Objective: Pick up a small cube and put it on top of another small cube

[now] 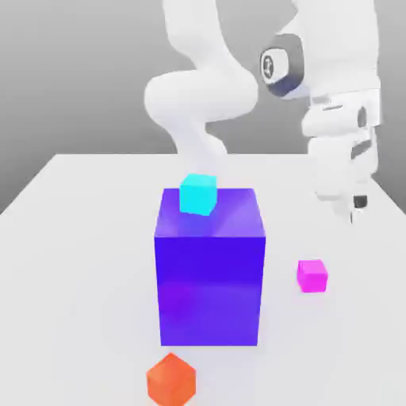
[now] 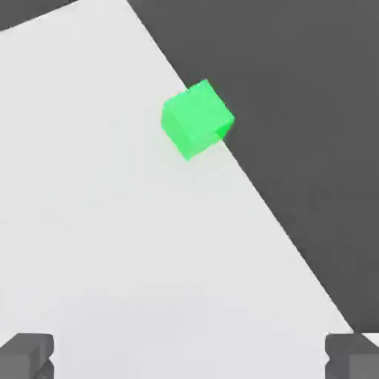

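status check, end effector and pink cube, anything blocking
End effector open, empty, hanging above table. Small pink cube untouched on table, beside big blue cube. Nothing between end effector and pink cube.

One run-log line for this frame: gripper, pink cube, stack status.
gripper: open, empty, above table | small pink cube: on table, untouched | cyan cube: on big blue cube | green cube: at table edge | stack: not started

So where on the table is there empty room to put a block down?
Wide bare table lies on the exterior view's left of the big blue cube. More lies behind it. It is busier around the pink cube and the orange cube. A green cube sits at the table's edge.
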Controlling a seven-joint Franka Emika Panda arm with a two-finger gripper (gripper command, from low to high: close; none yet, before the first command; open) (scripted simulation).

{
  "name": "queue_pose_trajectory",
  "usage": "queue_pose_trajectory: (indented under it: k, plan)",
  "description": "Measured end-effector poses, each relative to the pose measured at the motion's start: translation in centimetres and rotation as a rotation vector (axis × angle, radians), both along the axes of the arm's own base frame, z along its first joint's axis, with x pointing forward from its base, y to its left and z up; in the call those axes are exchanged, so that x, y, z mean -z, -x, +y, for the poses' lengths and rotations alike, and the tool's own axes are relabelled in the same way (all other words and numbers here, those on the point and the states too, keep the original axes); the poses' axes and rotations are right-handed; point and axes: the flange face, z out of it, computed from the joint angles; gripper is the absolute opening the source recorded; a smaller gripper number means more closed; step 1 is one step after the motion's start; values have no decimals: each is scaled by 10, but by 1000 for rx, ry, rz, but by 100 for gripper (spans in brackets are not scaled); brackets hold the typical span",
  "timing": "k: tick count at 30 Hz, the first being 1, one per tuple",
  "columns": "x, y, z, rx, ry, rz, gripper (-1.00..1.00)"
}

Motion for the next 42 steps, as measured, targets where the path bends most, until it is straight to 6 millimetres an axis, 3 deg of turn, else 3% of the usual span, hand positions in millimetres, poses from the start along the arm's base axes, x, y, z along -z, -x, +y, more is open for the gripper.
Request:
queue_pose_trajectory:
  k: [5, 6, 14, 15, 22, 31, 42]
  plan:
    - [90, 84, 8, -350, 125, 115, 0]
    - [101, 92, 8, -383, 136, 126, 0]
    - [163, 101, 7, -417, 144, 139, 0]
    - [169, 101, 6, -417, 146, 138, -100]
    - [169, 101, 6, -417, 147, 139, -100]
    - [109, 99, 7, -416, 148, 139, -100]
    - [86, -10, 66, -394, 152, 139, -100]
